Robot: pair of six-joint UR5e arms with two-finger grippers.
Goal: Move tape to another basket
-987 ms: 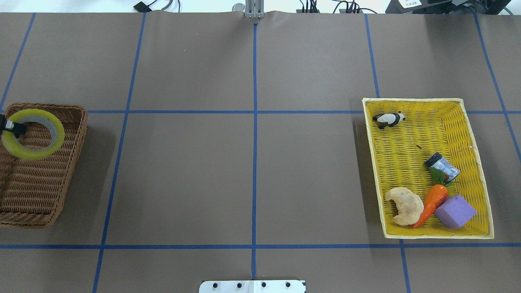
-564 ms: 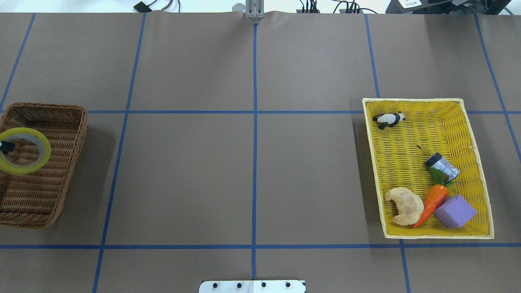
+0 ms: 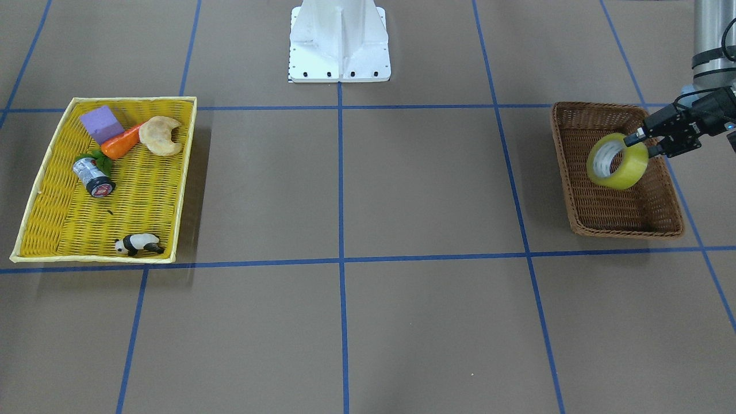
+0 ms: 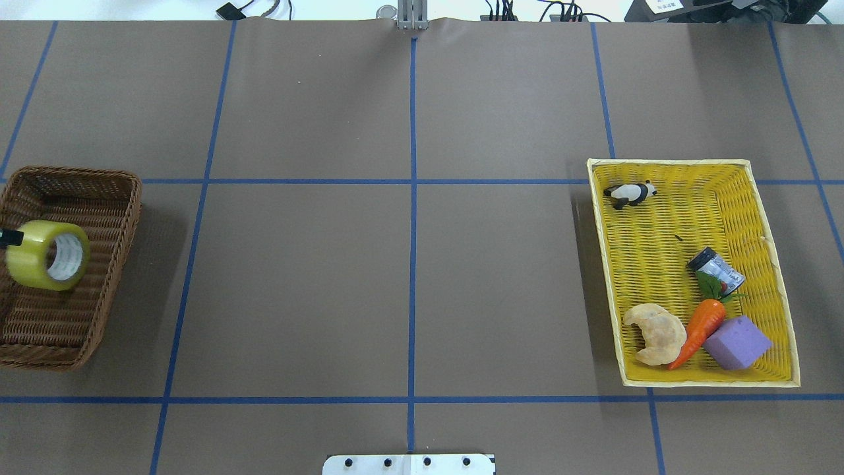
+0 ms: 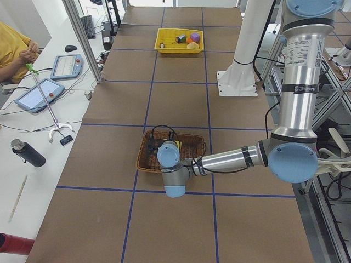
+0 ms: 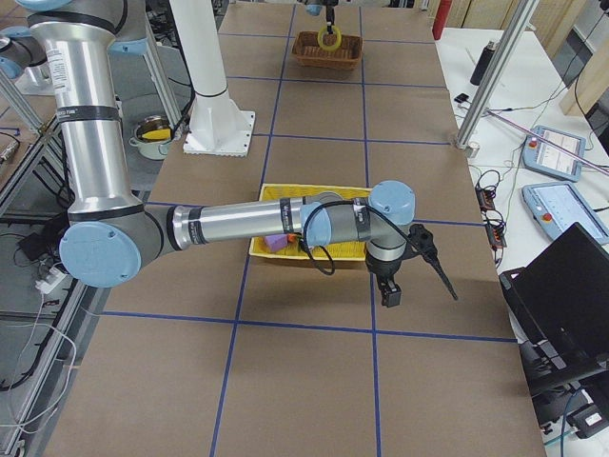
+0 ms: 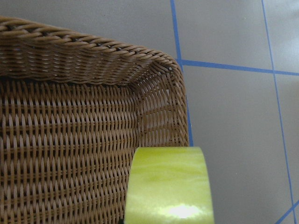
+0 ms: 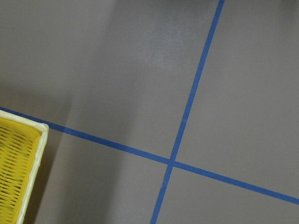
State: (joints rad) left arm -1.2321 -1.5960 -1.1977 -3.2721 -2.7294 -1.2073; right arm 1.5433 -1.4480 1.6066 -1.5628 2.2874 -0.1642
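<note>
The tape [image 4: 30, 260] is a yellow roll with a white core. It is held on edge over the dark brown wicker basket [image 4: 66, 330], with the core facing the table's middle. My left gripper [image 3: 641, 144] is opening at the roll's wall and reaches in from the basket's outer side. The tape [image 3: 627, 169] hangs above the basket [image 3: 627, 233] floor; I cannot tell if it touches. In the left wrist view the tape [image 7: 170, 186] fills the lower edge, in front of a basket [image 7: 70, 116] corner. My right gripper [image 6: 388, 290] shows only in the exterior right view, so I cannot tell its state.
The yellow woven tray-basket [image 4: 778, 218] stands at the far right. It holds a panda [image 4: 631, 193], a small can [image 4: 717, 269], a carrot [image 4: 700, 326], a croissant [image 4: 656, 333] and a purple block [image 4: 736, 343]. The robot's base [image 3: 339, 40] stands at the table's near edge.
The left gripper has carried the tape from the basket's back end toward its middle, lowered it, and turned it from lying flat to standing on edge. The right arm has moved slightly.
</note>
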